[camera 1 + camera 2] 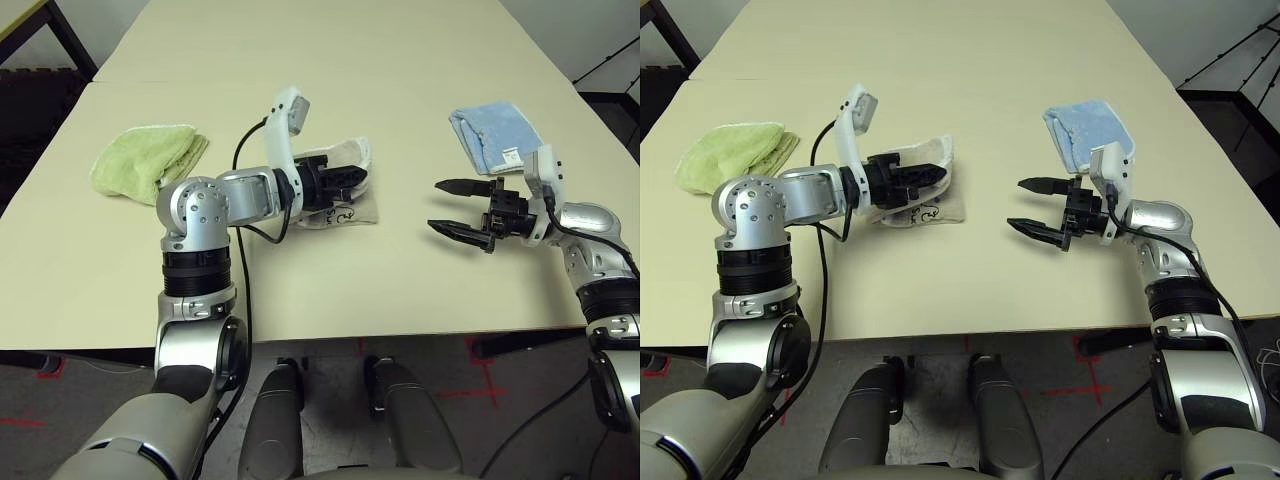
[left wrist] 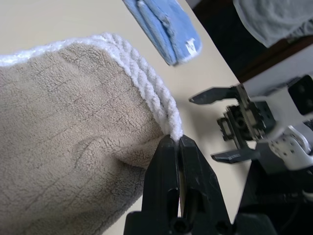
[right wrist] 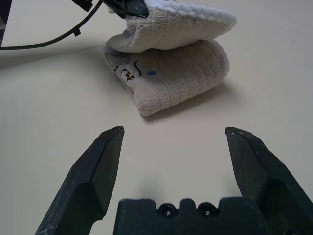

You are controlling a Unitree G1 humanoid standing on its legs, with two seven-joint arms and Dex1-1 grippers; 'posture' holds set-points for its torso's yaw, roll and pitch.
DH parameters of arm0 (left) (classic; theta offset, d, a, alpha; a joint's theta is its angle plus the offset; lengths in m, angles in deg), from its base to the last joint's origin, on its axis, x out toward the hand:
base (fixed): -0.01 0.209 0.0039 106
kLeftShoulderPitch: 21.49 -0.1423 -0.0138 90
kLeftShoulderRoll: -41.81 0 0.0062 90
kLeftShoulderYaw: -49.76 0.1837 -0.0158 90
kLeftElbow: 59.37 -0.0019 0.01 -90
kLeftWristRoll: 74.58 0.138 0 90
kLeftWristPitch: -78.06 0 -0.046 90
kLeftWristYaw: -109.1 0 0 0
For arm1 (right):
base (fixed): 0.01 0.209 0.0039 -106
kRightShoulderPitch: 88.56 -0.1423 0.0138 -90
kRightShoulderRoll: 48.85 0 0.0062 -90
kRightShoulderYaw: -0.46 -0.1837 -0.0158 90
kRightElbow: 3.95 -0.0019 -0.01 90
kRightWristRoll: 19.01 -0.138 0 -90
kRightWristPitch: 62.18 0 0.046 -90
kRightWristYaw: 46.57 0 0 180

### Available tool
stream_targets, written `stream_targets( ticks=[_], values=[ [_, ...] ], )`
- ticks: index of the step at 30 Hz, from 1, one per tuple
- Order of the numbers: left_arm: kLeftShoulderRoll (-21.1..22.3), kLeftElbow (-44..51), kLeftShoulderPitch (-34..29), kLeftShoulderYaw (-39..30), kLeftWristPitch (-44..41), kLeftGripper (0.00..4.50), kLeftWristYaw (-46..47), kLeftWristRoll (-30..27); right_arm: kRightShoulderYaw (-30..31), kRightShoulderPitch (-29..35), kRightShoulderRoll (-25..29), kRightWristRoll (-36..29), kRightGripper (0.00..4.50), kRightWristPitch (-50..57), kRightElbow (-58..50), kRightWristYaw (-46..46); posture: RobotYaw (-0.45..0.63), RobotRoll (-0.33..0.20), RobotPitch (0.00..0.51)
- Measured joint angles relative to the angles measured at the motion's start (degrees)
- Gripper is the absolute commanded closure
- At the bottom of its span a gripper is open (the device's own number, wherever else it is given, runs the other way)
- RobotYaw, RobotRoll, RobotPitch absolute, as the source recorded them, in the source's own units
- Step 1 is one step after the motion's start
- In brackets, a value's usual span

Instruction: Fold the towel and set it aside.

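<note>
1. My left gripper (image 2: 177, 142) is clamped shut on the white-edged corner of the towel (image 3: 171, 73), which sits mid-table, folded over itself; my right gripper (image 1: 462, 208) hangs spread wide and empty at its 3 o'clock.
2. Risk: the pinch is only on the edging; a quick pull could slip it, or drag the lower layer askew.
3. Room: bare table toward 12 and 6 o'clock; green towel (image 1: 145, 160) at 9, blue towel (image 1: 495, 138) near 2, both well apart.
</note>
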Motion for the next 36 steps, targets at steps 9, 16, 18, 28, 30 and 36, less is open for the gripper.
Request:
stream_targets(
  ticks=[9,16,18,28,30,36],
  values=[
    [0.43,0.00,-1.53,4.72,2.12,3.05,-0.49,3.08,0.00,-0.51,0.00,0.10,0.00,-0.41,0.04,0.06,0.03,0.000,0.182],
    [8.74,2.81,-2.72,9.29,15.31,0.40,-16.13,4.20,-0.01,-0.90,0.40,-0.07,0.00,0.39,0.12,-0.67,0.05,0.000,0.183],
    [10.84,4.54,-2.61,8.31,16.07,0.02,-22.07,1.16,0.02,-1.74,0.39,-0.07,0.00,0.85,0.29,-1.15,0.05,0.000,0.184],
    [23.69,-3.78,-9.36,9.58,37.41,0.02,-49.09,4.55,0.42,-7.31,-3.26,0.06,0.00,1.23,3.65,-3.18,0.05,0.000,0.192],
    [25.87,-8.28,-11.17,12.77,45.74,0.02,-54.39,9.85,0.46,-8.00,-3.57,0.23,0.00,1.05,4.84,-4.02,0.05,0.000,0.191],
    [25.90,-18.82,-11.06,16.47,62.68,0.00,-62.47,19.16,1.33,-8.50,-4.88,0.66,0.18,0.01,5.66,-6.90,0.03,0.000,0.187]
  ],
)
